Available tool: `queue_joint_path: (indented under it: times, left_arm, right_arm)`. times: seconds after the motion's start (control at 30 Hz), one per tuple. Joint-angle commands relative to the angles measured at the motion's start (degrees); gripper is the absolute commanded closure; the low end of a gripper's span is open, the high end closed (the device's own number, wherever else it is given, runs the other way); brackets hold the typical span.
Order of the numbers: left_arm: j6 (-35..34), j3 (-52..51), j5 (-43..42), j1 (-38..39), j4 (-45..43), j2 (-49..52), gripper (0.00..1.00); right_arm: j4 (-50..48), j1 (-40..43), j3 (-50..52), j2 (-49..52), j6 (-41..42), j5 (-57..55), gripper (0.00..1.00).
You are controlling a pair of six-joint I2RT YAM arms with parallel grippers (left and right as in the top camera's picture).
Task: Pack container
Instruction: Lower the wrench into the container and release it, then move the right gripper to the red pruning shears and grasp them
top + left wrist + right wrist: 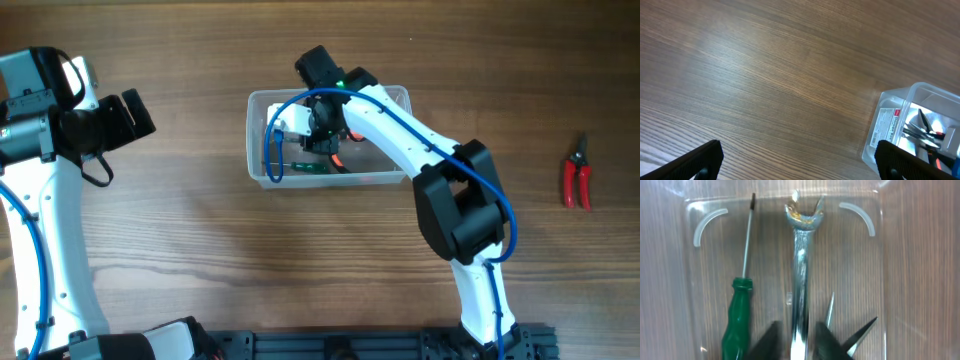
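Three tools already inside: a green-handled screwdriver point(737, 325), a steel open-end wrench point(799, 280) and what look like pointed-nose pliers point(862, 332) lie side by side on the floor of the container point(690, 255).
Container position: the clear tub sits toward the far edge of the wooden table point(200, 260), about midway along it, upright and lidless.
Right gripper point(799, 340): lowered into the tub, with a finger on each side of the wrench shaft. Whether it is clamped on the shaft or has just let go cannot be told, because the contact lies at the very bottom of the wrist view.
Left gripper point(143, 113): spread wide and carrying nothing, it hovers over bare wood near the left edge, well apart from the tub.
Still to pack: red-handled pruning shears point(577, 175) lie alone near the right edge, so the job looks mostly done but not finished.
Judged stage: placing or releasing the wrench, with the shears as the likely last item.
Obstacles: nothing lies between the tub and the shears. The right arm spans the tub's right half and would have to lift out before reaching them.
Room left: the tub floor is crowded, and open space shows mainly beside the pliers.
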State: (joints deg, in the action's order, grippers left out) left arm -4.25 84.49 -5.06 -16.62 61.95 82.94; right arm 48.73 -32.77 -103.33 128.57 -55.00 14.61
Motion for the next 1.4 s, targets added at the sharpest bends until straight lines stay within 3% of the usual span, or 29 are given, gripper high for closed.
queue_joint_path:
  times: [0.0,0.07,0.2,0.3,0.37,0.47,0.53,0.67,0.83,1.07,1.37]
  left_arm:
    - [-0.5,0.04,-0.9,-0.11,0.02,0.35,0.0]
    - [-0.52,0.04,-0.9,-0.11,0.0,0.35,0.0]
    - [-0.52,0.04,-0.9,-0.11,-0.22,0.35,0.0]
    - [-0.52,0.04,-0.9,-0.11,-1.11,0.35,0.0]
    - [-0.5,0.04,-0.9,-0.11,-1.95,0.35,0.0]
    - [-0.5,0.04,-0.9,-0.11,-2.67,0.35,0.0]
    - [-0.52,0.04,-0.87,-0.11,-2.93,0.35,0.0]
    - [-0.5,0.04,-0.87,-0.13,-3.28,0.35,0.0]
    - [-0.5,0.04,-0.87,-0.13,-3.78,0.35,0.0]
    - [-0.5,0.04,-0.87,-0.13,-4.26,0.35,0.0]
    - [-0.52,0.04,-0.87,-0.11,-4.28,0.35,0.0]
  right_arm:
    - [0.07,0.39,-0.2,0.52,3.15,1.57,0.55]
    - [0.59,0.39,-0.46,-0.28,3.54,1.53,0.52]
    - [0.5,1.99,-2.21,-8.09,12.33,-1.51,0.46]
    - [0.42,6.12,-2.8,-16.61,23.85,-7.28,0.23]
    - [0.76,11.15,-2.8,-22.36,31.74,-11.04,0.21]
    - [3.91,24.13,-2.8,-29.73,45.62,-14.67,0.01]
    - [9.73,36.52,-2.8,-31.98,51.71,-14.64,0.0]
    - [18.45,51.3,-1.7,-30.8,51.95,-14.64,0.0]
    - [15.23,62.53,10.01,-30.51,50.23,-14.62,0.0]
    - [3.67,65.75,27.45,-29.83,42.88,-14.4,0.0]
    - [0.96,65.75,28.57,-19.98,39.04,-10.91,0.0]
